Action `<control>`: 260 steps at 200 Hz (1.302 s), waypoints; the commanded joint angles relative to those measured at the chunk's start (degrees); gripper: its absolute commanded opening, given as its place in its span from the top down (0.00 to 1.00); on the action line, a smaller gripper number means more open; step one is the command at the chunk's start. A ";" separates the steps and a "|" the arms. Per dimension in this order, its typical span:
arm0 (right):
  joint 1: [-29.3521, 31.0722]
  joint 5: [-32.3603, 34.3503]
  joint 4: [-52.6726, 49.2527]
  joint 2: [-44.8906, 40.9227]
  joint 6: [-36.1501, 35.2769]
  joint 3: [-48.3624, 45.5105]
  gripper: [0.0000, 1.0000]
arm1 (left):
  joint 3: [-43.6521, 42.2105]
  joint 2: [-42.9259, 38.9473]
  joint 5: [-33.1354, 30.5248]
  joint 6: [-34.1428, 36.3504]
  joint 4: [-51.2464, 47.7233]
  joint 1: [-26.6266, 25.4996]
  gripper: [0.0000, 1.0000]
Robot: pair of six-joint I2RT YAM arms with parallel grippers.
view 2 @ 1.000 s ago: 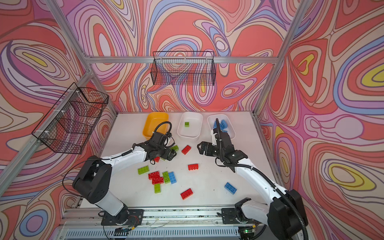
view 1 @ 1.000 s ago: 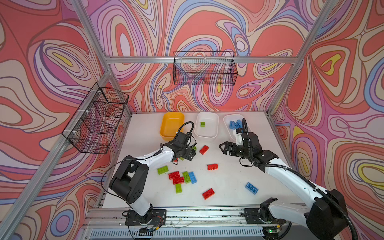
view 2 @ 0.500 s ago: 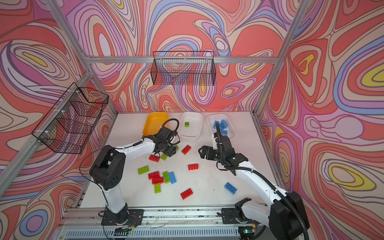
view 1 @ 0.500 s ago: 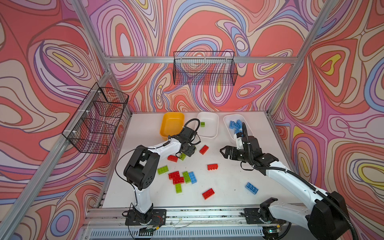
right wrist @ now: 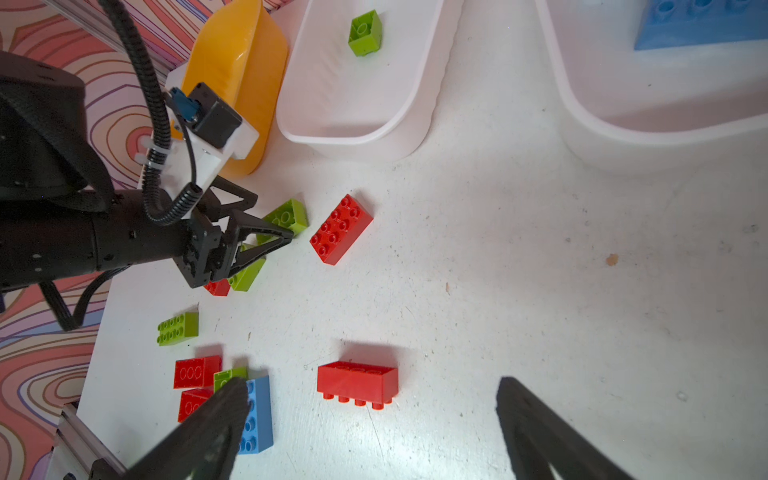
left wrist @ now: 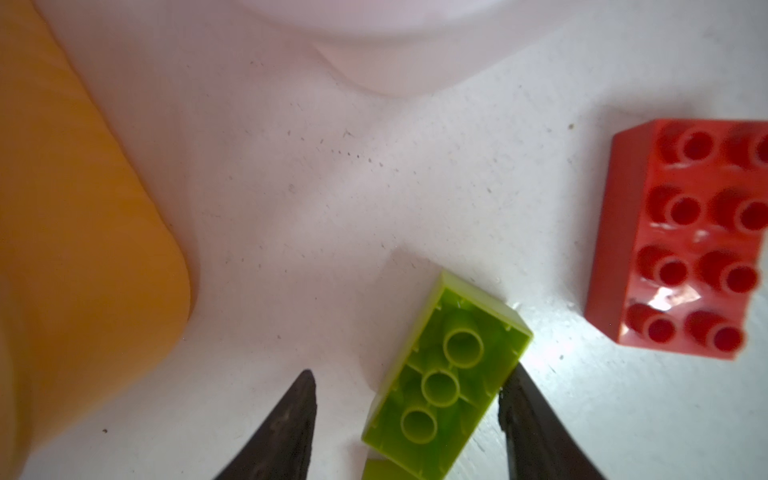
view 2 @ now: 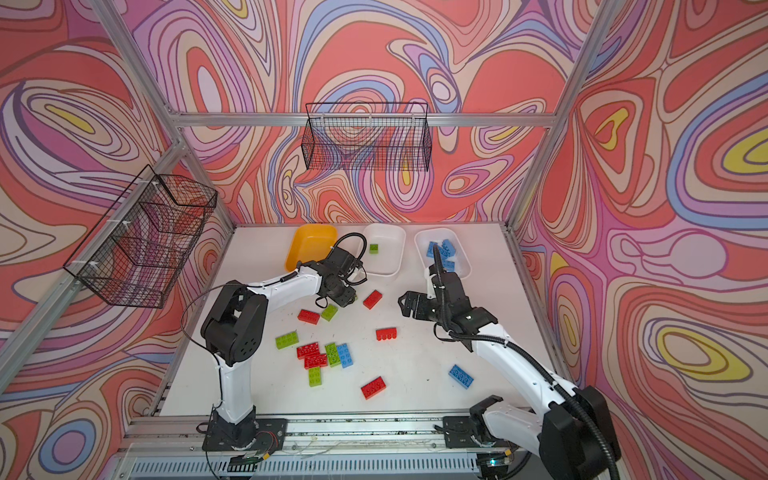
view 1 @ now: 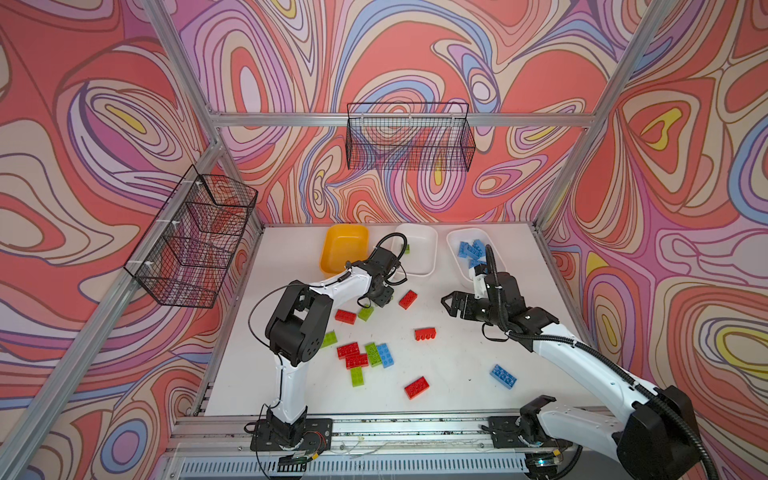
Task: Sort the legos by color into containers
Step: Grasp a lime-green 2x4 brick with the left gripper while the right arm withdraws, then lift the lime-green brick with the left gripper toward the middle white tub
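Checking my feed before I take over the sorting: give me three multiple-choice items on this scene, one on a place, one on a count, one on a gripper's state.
1. Where does the one sorted green brick lie?
A) yellow tub
B) middle white tub
C) right white tub

2. How many blue bricks lie loose on the table?
A) one
B) two
C) four

3. The right gripper is:
A) shut on a red brick
B) shut on a blue brick
C) open and empty

Answers:
1 B: both top views show it on that tub's floor.
2 B: both top views show just two outside the tubs.
3 C: its wrist view shows the fingers wide apart with nothing between them.
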 commanded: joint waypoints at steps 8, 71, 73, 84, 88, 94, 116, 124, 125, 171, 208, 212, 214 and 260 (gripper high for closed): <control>0.20 0.99 1.08 -0.95 0.07 -0.97 0.02 | 1.61 1.67 1.85 0.87 -5.02 0.29 0.53; 0.20 1.47 0.09 -3.27 -0.42 -1.77 0.02 | 2.93 3.21 2.37 -1.11 -7.04 0.29 0.76; 0.25 1.54 0.09 -3.42 -0.41 -1.87 0.02 | 2.91 3.17 2.43 -1.28 -7.01 0.29 0.77; 0.18 1.71 0.00 -3.96 -0.32 -2.25 0.02 | 2.98 3.12 2.54 -1.58 -7.26 0.29 0.83; 0.21 1.73 -0.07 -4.08 -0.32 -2.30 0.02 | 3.03 3.15 2.50 -1.69 -7.37 0.29 0.86; 0.23 1.78 -0.23 -4.26 -0.40 -2.43 0.02 | 3.11 3.13 2.22 -1.85 -7.51 0.28 0.89; 0.22 1.87 -0.79 -4.88 -0.67 -2.30 0.02 | 3.09 2.55 1.51 -2.89 -7.82 0.29 0.90; 0.20 2.00 -0.89 -5.22 -0.76 -2.35 0.02 | 2.99 2.20 1.69 -3.11 -7.86 0.28 0.91; 0.19 1.96 -0.93 -5.28 -0.76 -2.35 0.02 | 2.99 2.09 1.70 -3.19 -7.86 0.29 0.91; 0.24 2.28 -2.27 -7.38 -0.85 -2.52 0.02 | 2.29 -0.75 1.19 -5.29 -7.52 0.29 0.92; 0.18 3.43 -4.00 -9.83 -0.72 -2.22 0.02 | 2.20 -3.03 1.20 -6.84 -8.37 0.29 0.92; 0.21 3.81 -4.28 -10.16 -0.55 -2.13 0.02 | 2.20 -3.42 1.21 -6.97 -8.50 0.29 0.92; 0.19 3.99 -4.34 -10.34 -0.46 -2.06 0.02 | 2.20 -3.61 1.20 -6.96 -8.54 0.29 0.92; 0.22 6.69 -6.71 -14.29 -0.05 -0.78 0.02 | 4.83 -7.61 0.61 -8.22 -9.41 0.27 0.92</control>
